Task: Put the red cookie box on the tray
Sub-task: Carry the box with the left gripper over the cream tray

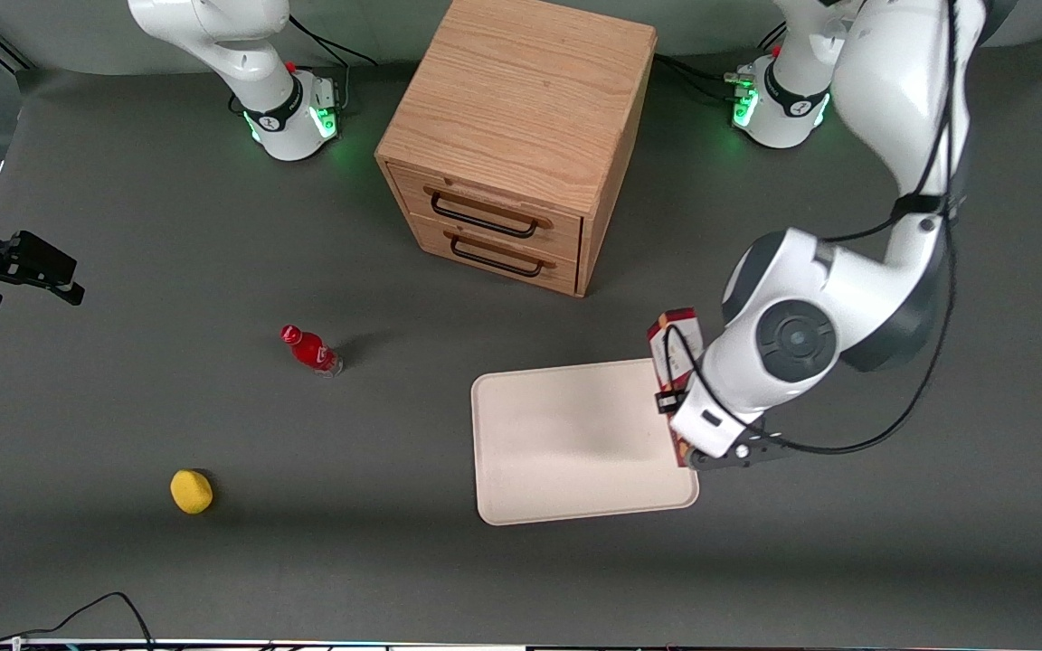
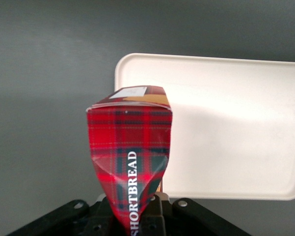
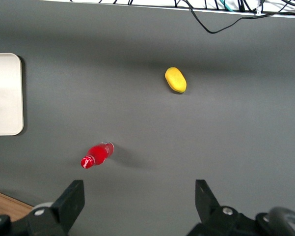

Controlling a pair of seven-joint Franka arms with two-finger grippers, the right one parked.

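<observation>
Above tray (image 1: 575,443) edge | tool (image 2: 137,216) clamped on red cookie box (image 2: 130,157)

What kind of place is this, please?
Probably a robot test lab: arms bolted to a gray table, a claw holding the red cookie box near a tray, and a small wooden drawer cabinet.

Red cookie box (image 2: 130,157) reads "SHORTBREAD" — nothing else legible.

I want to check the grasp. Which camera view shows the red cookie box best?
The left wrist view: the red cookie box shows plainly in it, pinched in the hand above the tray edge. In the front view the arm hides most of the box. The right wrist view lacks it.
</observation>
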